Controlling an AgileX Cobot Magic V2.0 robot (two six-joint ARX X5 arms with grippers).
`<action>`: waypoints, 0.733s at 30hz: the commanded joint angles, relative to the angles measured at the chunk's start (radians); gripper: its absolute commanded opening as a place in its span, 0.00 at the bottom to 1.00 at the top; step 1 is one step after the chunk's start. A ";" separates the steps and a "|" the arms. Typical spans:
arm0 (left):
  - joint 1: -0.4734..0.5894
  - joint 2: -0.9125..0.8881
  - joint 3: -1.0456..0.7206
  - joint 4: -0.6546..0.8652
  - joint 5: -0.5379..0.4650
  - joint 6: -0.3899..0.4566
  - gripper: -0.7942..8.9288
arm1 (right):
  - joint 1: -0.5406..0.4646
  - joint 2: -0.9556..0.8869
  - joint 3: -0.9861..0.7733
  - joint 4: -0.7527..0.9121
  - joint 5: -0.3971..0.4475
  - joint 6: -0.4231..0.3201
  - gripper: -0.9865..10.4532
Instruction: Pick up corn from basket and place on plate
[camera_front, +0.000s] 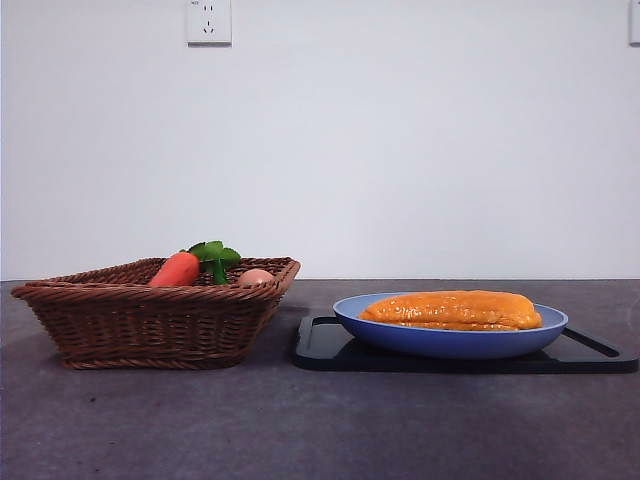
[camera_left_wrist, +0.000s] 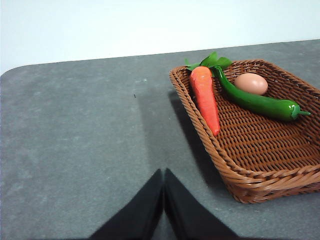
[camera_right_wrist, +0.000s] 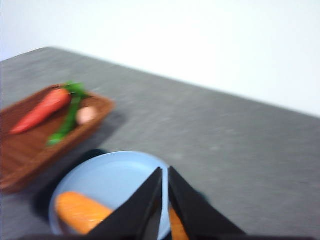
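Observation:
The yellow-orange corn (camera_front: 452, 309) lies lengthwise on the light-blue plate (camera_front: 450, 340), right of the brown wicker basket (camera_front: 150, 315). In the right wrist view the corn (camera_right_wrist: 80, 212) shows partly behind my right gripper (camera_right_wrist: 164, 172), which is shut and empty on the near side of the plate (camera_right_wrist: 112, 177); the picture is blurred. My left gripper (camera_left_wrist: 163, 175) is shut and empty over bare table beside the basket (camera_left_wrist: 260, 145). Neither gripper shows in the front view.
The basket holds a red-orange carrot (camera_left_wrist: 206, 97), a green pepper (camera_left_wrist: 255, 100) and an egg (camera_left_wrist: 251, 83). The plate stands on a flat black tray (camera_front: 330, 350). A white wall with a socket (camera_front: 208, 20) stands behind the grey table.

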 joint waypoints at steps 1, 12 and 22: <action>0.002 -0.001 -0.028 -0.002 0.000 -0.005 0.09 | -0.004 -0.094 -0.109 0.082 0.045 0.000 0.09; 0.002 -0.001 -0.028 -0.001 0.001 -0.004 0.09 | 0.014 -0.382 -0.443 0.187 0.186 0.084 0.09; 0.002 -0.001 -0.028 0.005 0.000 -0.004 0.09 | 0.022 -0.475 -0.518 0.177 0.205 0.113 0.09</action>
